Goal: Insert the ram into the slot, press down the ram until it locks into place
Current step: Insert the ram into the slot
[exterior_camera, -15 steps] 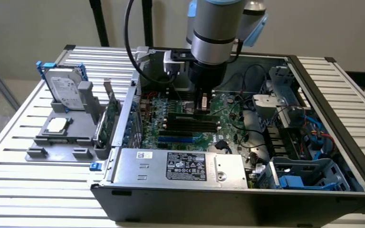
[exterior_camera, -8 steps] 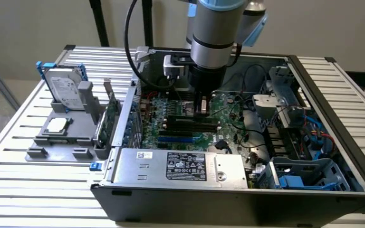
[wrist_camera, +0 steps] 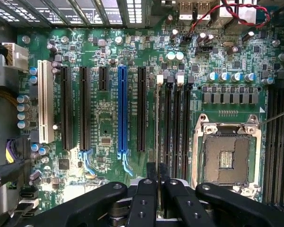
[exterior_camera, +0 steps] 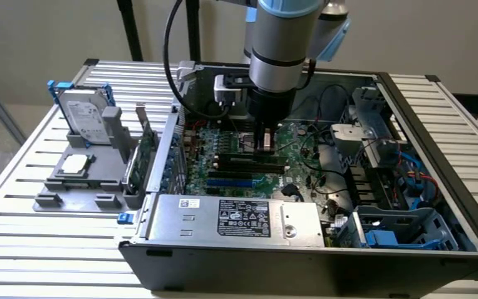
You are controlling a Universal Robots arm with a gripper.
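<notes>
Item one, closest to your wrist camera: the gripper (wrist_camera: 157, 175), black, its two fingers drawn close together and clamped on the thin top edge of the ram (wrist_camera: 156, 127). You see the ram edge-on, as a narrow line. It stands upright along the slot (wrist_camera: 160, 94), which is the outermost of four parallel black memory sockets and carries a white latch at its far end. Whether the ram is fully seated cannot be told. Item two: three neighbouring memory sockets, lying between the ram and the processor socket (wrist_camera: 226, 158), a square silver frame with its contact field uncovered. Item three: on the ram's other side, a long black expansion socket, then the blue socket (wrist_camera: 122, 111), more black ones, and a white socket (wrist_camera: 45, 101) nearest the board's edge. Item four: the green motherboard (wrist_camera: 104, 127) carrying all of these, with a twisted red-and-black wire (wrist_camera: 236, 9) at its connector end. Item five, in the exterior view: the arm (exterior_camera: 285, 37) reaches straight down into the open computer case (exterior_camera: 305, 261), with the silver power supply (exterior_camera: 234, 218) along the near wall. Item six: on the slatted table (exterior_camera: 23, 249), at the exterior view's left of the case, a grey fixture (exterior_camera: 73, 180) holds a hard drive (exterior_camera: 85, 115), a processor chip (exterior_camera: 74, 164) and an upright green expansion card (exterior_camera: 144, 156).
</notes>
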